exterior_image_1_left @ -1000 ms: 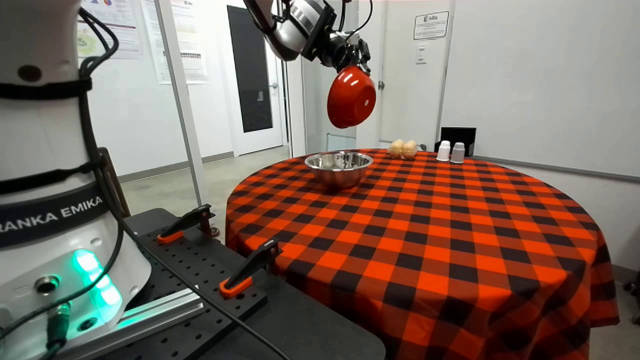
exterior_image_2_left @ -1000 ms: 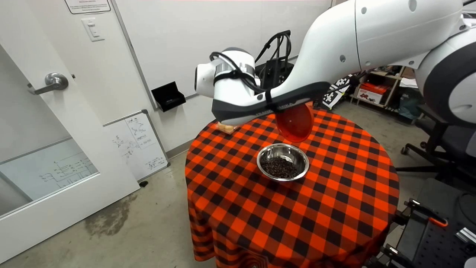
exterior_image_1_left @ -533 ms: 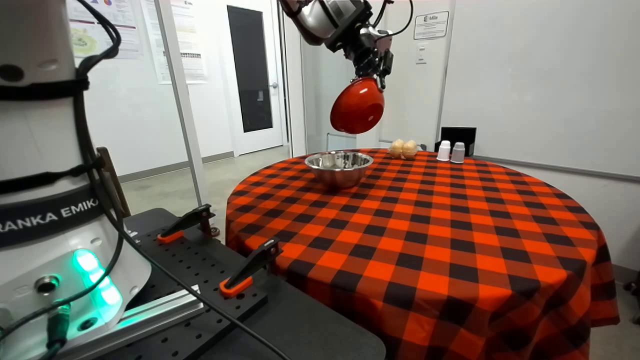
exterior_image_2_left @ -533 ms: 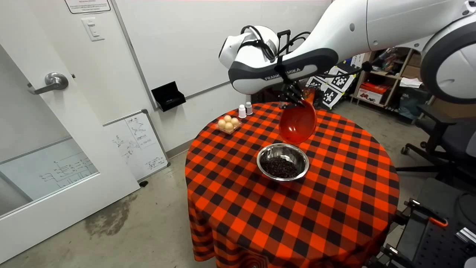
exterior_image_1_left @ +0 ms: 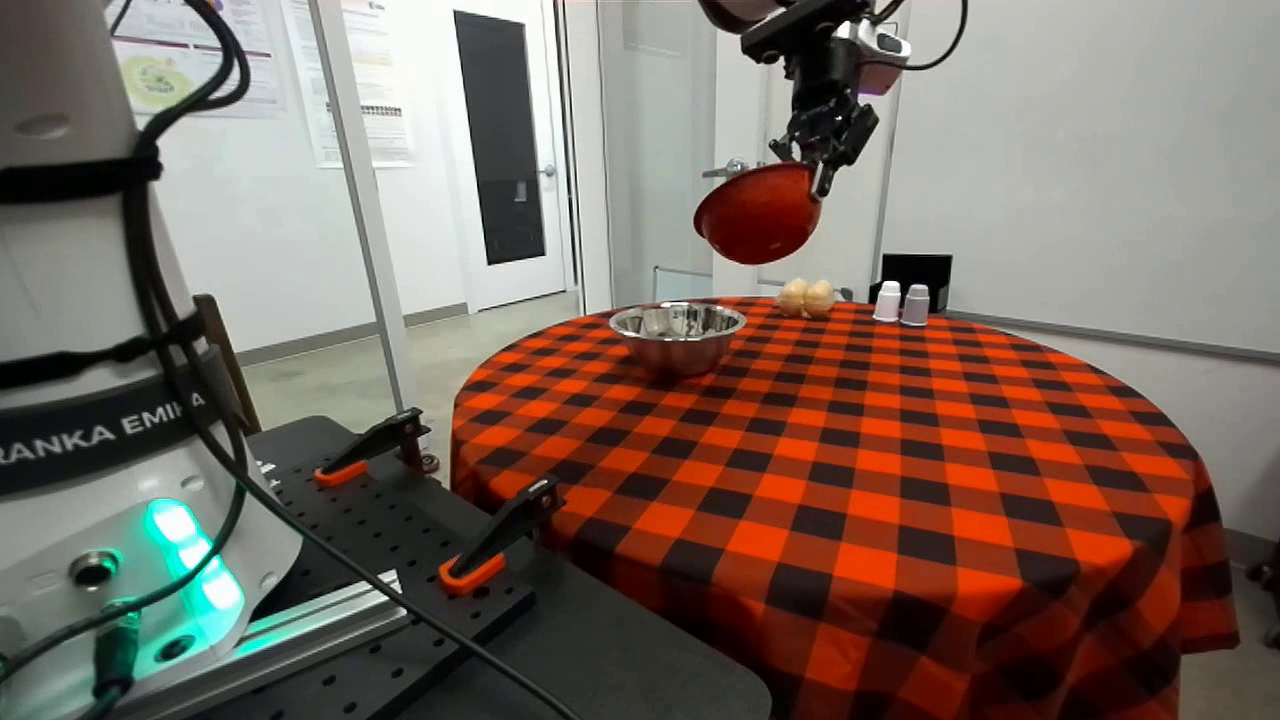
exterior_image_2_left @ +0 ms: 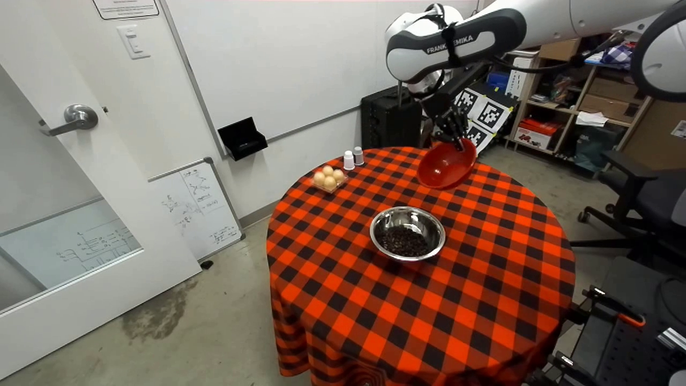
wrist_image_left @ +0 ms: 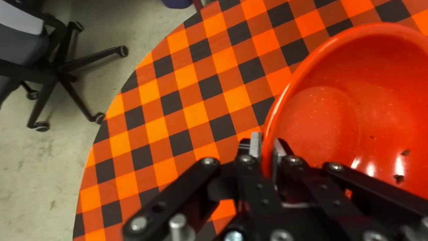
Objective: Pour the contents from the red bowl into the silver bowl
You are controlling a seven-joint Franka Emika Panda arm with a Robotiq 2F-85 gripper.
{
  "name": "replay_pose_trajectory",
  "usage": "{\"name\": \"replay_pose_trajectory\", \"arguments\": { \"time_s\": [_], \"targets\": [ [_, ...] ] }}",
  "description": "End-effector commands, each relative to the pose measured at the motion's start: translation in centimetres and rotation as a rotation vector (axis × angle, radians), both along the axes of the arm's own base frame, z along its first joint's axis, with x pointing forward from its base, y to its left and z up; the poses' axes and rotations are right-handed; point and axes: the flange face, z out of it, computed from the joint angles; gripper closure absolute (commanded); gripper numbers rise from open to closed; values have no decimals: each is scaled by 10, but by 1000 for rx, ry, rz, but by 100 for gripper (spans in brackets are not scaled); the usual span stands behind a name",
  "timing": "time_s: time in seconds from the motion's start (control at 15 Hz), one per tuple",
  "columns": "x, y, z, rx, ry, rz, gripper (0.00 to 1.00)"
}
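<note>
The red bowl hangs above the table, tilted, in both exterior views (exterior_image_1_left: pixel 755 215) (exterior_image_2_left: pixel 446 166). My gripper (wrist_image_left: pixel 267 149) is shut on its rim, one finger inside and one outside. In the wrist view the red bowl's inside (wrist_image_left: pixel 321 117) is bare but for a few small dark flecks. The silver bowl (exterior_image_1_left: pixel 675 352) stands upright on the checked tablecloth. In an exterior view it (exterior_image_2_left: pixel 426 224) holds a layer of small dark pieces (exterior_image_2_left: pixel 402 242). The red bowl is higher than the silver bowl and off to one side of it, not touching.
A clear pack of eggs (exterior_image_2_left: pixel 328 178) and two small shakers (exterior_image_2_left: pixel 349 160) stand near the round table's edge. A clamp (exterior_image_1_left: pixel 500 540) sits on the robot's mount beside the table. An office chair (wrist_image_left: pixel 55 67) stands on the floor past the table edge.
The arm and the red bowl have moved away from above the silver bowl, rightward in both exterior views. The red bowl has turned back towards upright. The silver bowl has not moved.
</note>
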Motion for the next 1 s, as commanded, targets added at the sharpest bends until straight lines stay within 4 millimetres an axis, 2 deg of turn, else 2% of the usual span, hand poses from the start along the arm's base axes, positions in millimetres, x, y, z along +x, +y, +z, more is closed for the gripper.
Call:
{"name": "replay_pose_trajectory", "arguments": {
  "time_s": [0.0,0.33,0.47,0.73,0.93],
  "targets": [
    [-29,-51,-16,159,-67,-119,98],
    [-55,-104,-82,359,-207,-304,98],
    [-65,-121,-101,414,-292,-360,98],
    [-94,-154,-123,454,-497,-431,98],
    [-120,-177,-131,429,-625,-468,98]
  ]
}}
